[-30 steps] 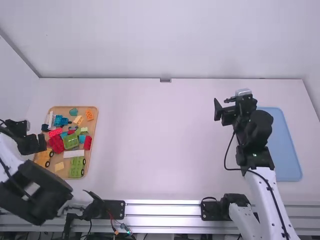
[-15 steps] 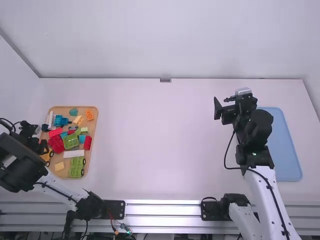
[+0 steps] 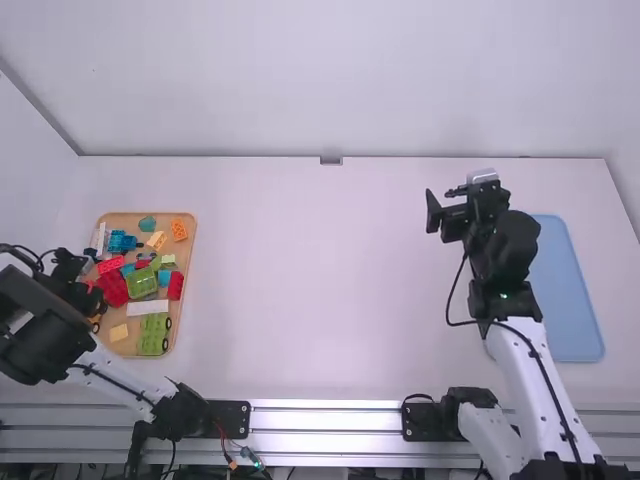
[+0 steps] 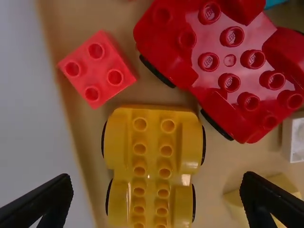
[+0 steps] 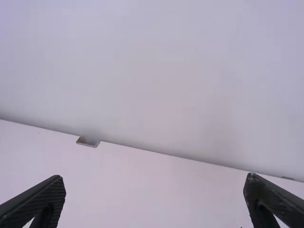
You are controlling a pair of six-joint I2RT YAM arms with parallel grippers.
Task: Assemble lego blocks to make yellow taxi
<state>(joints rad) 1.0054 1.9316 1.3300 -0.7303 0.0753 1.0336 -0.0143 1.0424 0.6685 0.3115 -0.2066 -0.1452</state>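
Yellow base [image 4: 152, 166] near tray's [image 3: 120, 218] left edge, below left gripper [image 4: 156, 178].
Fingers apart and empty; the base's long axis points between them.

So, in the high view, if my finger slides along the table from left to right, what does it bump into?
Brown tray of blocks → small grey bit on the table's back edge → right gripper → blue tray.

robotics lab: 2 arms [image 3: 530, 385] at metal rails [image 3: 325, 418], white walls [image 3: 330, 85].
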